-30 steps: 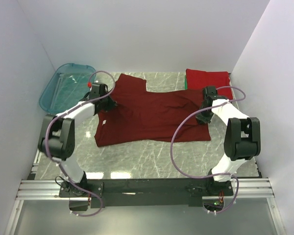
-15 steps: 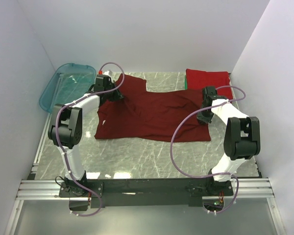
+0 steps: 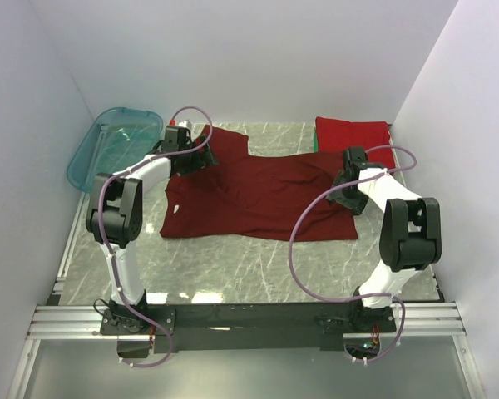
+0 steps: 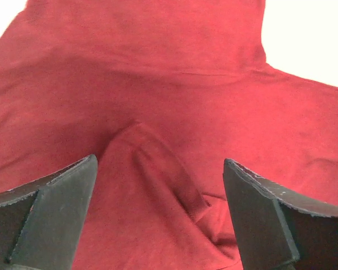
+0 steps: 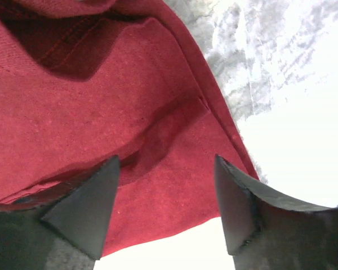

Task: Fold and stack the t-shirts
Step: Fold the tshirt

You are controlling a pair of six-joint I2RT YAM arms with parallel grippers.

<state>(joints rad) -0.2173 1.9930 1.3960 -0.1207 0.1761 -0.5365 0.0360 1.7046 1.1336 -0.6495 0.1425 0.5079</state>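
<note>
The t-shirt [image 3: 258,195] is dark maroon, the folded shirt [image 3: 353,131] bright red, the tub [image 3: 108,148] translucent teal.

No lettering legible in any view. Maroon t-shirt [image 3: 258,195] is plain cloth but for a small white patch near its left edge in the overhead view, and close up in both wrist views it shows only weave and seams — no print or brand to be made out. Folded red t-shirt [image 3: 353,133] is plain on its visible face. Teal tub [image 3: 108,141] has no marking that can be read.
</note>
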